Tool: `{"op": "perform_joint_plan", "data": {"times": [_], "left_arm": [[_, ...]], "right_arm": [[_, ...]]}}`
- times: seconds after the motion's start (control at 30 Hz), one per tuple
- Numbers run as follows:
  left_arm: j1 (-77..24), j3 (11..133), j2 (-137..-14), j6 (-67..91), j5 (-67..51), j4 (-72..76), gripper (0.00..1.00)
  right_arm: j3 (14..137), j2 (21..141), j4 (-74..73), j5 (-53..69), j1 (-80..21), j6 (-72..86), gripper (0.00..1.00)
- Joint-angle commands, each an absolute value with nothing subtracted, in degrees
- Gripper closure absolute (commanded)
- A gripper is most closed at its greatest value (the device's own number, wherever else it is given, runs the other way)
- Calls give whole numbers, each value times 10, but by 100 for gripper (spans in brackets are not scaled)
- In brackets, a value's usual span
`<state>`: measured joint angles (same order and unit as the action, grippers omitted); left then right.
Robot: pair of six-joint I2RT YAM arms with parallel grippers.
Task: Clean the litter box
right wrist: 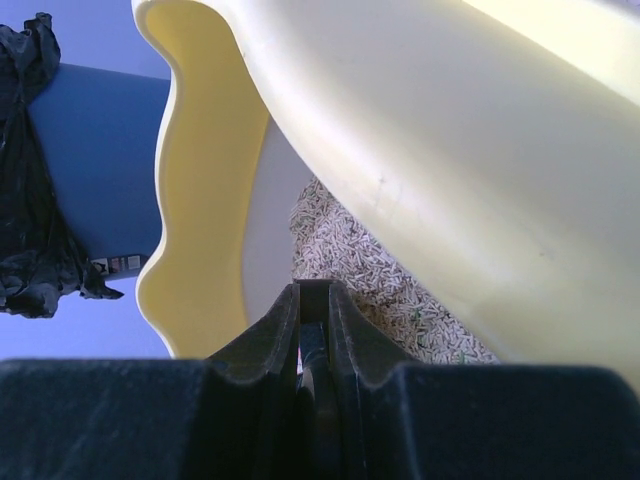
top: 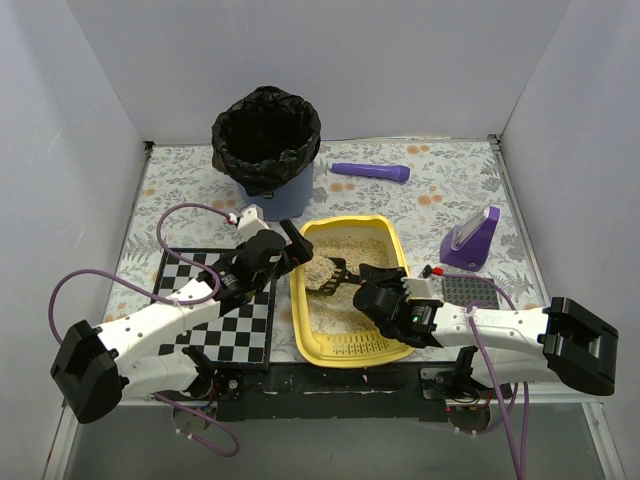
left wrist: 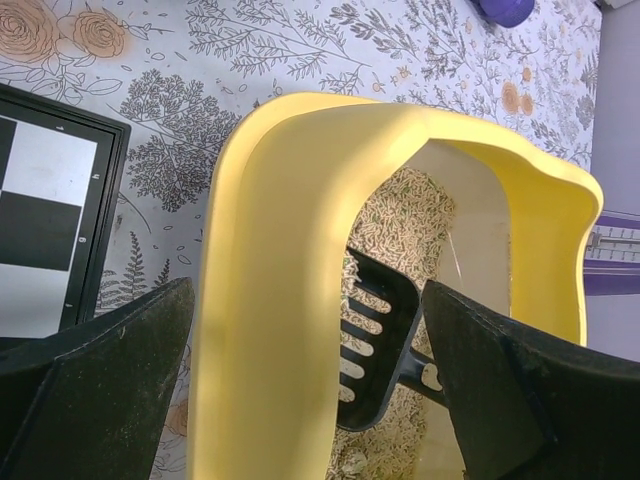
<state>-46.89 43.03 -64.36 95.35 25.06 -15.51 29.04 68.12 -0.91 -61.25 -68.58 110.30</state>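
The yellow litter box (top: 297,300) lies in the middle of the table with beige litter (top: 352,255) in its far half. My left gripper (top: 292,246) is open and straddles the box's left wall (left wrist: 270,300), one finger outside, one inside, without touching it. My right gripper (top: 368,288) is shut on the handle of the black slotted scoop (top: 330,275), whose head rests on the litter. The left wrist view shows the scoop head (left wrist: 375,335) inside the box. In the right wrist view the fingers (right wrist: 285,330) clamp the handle (right wrist: 314,300) over the litter (right wrist: 350,255).
A blue bin with a black bag (top: 266,140) stands at the back, just beyond the box. A purple cylinder (top: 370,171) and a purple stand (top: 472,240) lie to the right. A checkerboard (top: 215,305) lies left of the box, a grey pad (top: 468,290) right. White walls enclose the table.
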Motion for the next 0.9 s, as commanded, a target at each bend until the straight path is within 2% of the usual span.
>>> {"op": "perform_joint_plan", "data": {"times": [0.0, 0.2, 0.87], "left_arm": [[-470, 442, -612, 944, 258, -158, 2], [-470, 446, -620, 934, 237, -149, 2], [-471, 419, -611, 889, 181, -103, 2]], "right_arm": [[300, 664, 65, -633, -686, 1129, 99], [322, 670, 33, -654, -687, 1146, 99], [325, 637, 55, -698, -686, 1044, 99]]}}
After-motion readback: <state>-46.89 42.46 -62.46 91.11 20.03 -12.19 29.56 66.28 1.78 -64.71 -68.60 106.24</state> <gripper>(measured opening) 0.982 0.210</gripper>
